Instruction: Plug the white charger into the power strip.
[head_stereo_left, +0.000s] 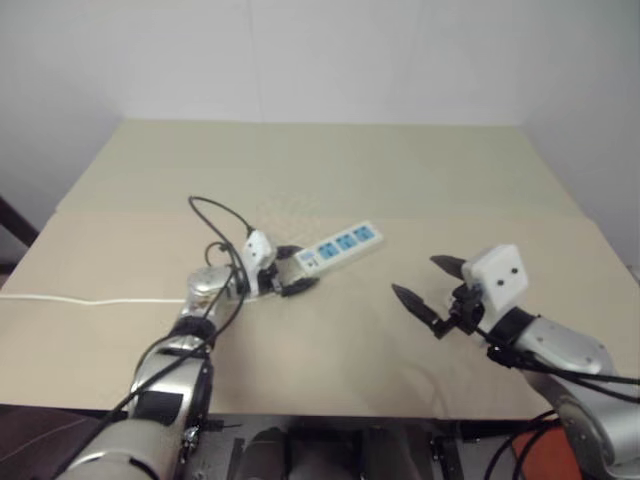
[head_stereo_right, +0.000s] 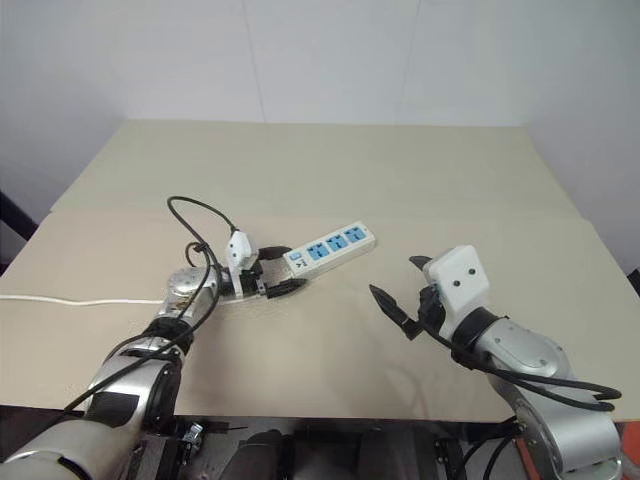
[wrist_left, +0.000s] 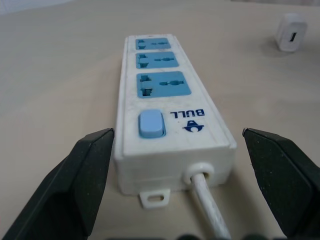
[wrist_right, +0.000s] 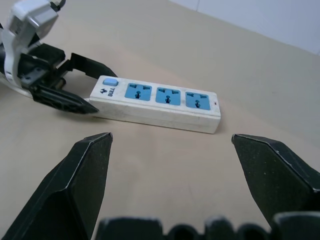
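- The power strip (head_stereo_left: 340, 248) lies aslant on the table (head_stereo_left: 330, 170), near the frame's centre.
- The left hand (head_stereo_left: 294, 268) sits at the strip's lower-left end, one finger on either side.
- The right hand (head_stereo_left: 428, 285) hovers at lower right, well apart from the strip.
- In the left wrist view, the white charger (wrist_left: 292, 33) lies beyond the strip's far end.

"BULL" w/ small logo printed on power strip (wrist_left: 170, 117), next to its blue switch; no other text.
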